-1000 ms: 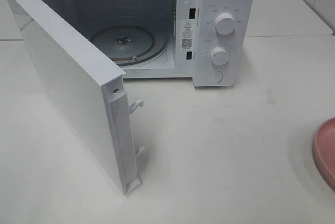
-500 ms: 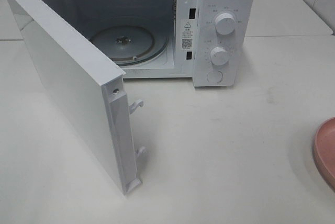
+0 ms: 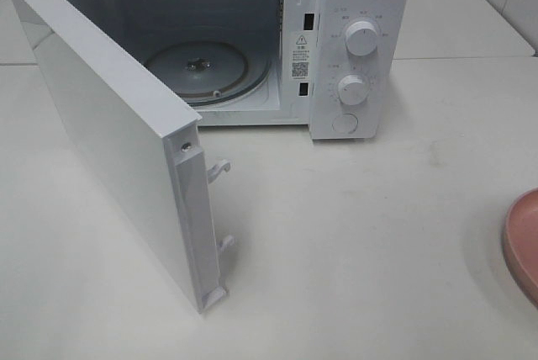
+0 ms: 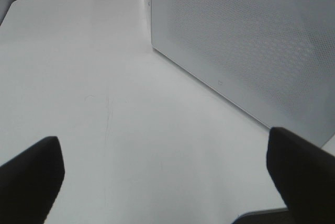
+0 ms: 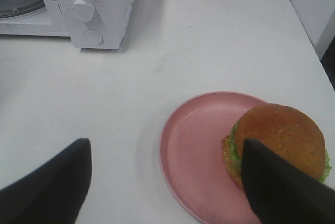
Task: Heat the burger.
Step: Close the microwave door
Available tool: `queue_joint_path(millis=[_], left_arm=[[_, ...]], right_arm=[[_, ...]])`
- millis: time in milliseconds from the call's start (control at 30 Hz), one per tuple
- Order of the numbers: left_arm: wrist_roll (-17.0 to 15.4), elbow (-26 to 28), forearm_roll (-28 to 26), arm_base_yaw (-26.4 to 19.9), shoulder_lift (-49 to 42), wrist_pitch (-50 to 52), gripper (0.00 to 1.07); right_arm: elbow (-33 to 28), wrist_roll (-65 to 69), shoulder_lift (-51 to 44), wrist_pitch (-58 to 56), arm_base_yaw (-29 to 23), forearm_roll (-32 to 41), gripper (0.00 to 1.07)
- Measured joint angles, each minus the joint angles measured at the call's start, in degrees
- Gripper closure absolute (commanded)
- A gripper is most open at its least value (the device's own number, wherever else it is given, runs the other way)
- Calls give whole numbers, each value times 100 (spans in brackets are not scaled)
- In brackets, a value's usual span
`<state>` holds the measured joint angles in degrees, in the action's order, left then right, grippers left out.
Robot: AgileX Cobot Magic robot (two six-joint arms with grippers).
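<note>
On the pink plate (image 5: 196,150), at the table's right side and well apart from the open microwave (image 3: 353,49), the burger (image 5: 277,143) lies just ahead of the right gripper (image 5: 162,182), nearer to it than the left gripper (image 4: 167,177); both grippers are spread wide and empty.

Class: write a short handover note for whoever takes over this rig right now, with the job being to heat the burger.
Left gripper: open, empty, beside the microwave door.
Right gripper: open, empty, over the pink plate.
Burger: on the plate, at the table's right edge, untouched.
Done: microwave door open, turntable bare.
Left: grasp burger, put it inside, shut door, set dial.
</note>
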<state>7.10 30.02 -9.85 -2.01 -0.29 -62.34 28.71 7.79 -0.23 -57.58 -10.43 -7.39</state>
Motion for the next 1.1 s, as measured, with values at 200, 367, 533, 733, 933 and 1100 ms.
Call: queue_joint_path(millis=[200,367,533,733,933,1100], left_arm=[[0,0,0,0,0,0,7],[0,0,0,0,0,0,7],[0,0,0,0,0,0,7],[0,0,0,0,0,0,7],[0,0,0,0,0,0,7],[0,0,0,0,0,0,7]], right_arm=[[0,0,0,0,0,11,31],[0,0,0,0,0,11,31],[0,0,0,0,0,11,31],[0,0,0,0,0,11,31],[0,0,0,0,0,11,31],[0,0,0,0,0,11,31]])
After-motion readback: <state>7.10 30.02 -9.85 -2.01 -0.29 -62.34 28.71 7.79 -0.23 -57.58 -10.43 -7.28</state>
